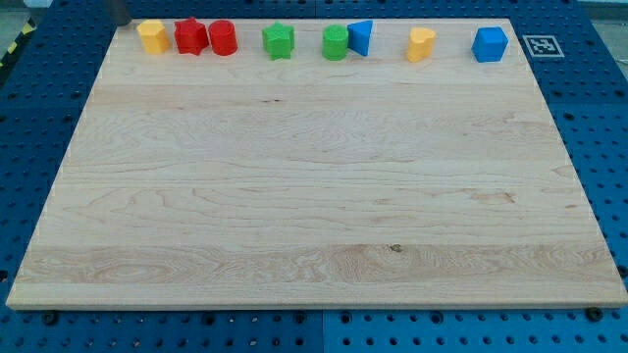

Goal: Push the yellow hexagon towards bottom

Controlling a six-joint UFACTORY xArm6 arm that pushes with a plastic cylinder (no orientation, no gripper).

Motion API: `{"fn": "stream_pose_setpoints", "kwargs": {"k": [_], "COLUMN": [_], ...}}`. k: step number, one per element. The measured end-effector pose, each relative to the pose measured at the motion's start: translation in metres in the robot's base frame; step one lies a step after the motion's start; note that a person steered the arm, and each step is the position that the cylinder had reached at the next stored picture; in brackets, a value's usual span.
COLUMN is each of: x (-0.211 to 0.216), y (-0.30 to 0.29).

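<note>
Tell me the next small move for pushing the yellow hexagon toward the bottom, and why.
Probably bring my tip, now at the view's top edge just left of the yellow hexagon, across until it sits directly above that block. The hexagon stands at the left end of the row, with the red star close on its right and bare wooden board below, so a straight downward push looks unobstructed.

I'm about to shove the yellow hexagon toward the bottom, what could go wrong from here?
1. The yellow hexagon sits right beside the red star; an off-centre push might drag that along.
2. It lies at the board's top edge, leaving little room to get behind it.
3. My tip is visible just left of the hexagon, not behind it, so alignment is still needed.
</note>
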State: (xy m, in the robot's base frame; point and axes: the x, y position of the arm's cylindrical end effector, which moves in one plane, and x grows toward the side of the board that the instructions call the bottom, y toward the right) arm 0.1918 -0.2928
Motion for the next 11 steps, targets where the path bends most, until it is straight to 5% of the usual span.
{"fn": "stream_pose_setpoints", "kwargs": {"k": [5,8,11], "x": [0.004,0.093,0.075], "y": [0.050,0.109,0.031]}}
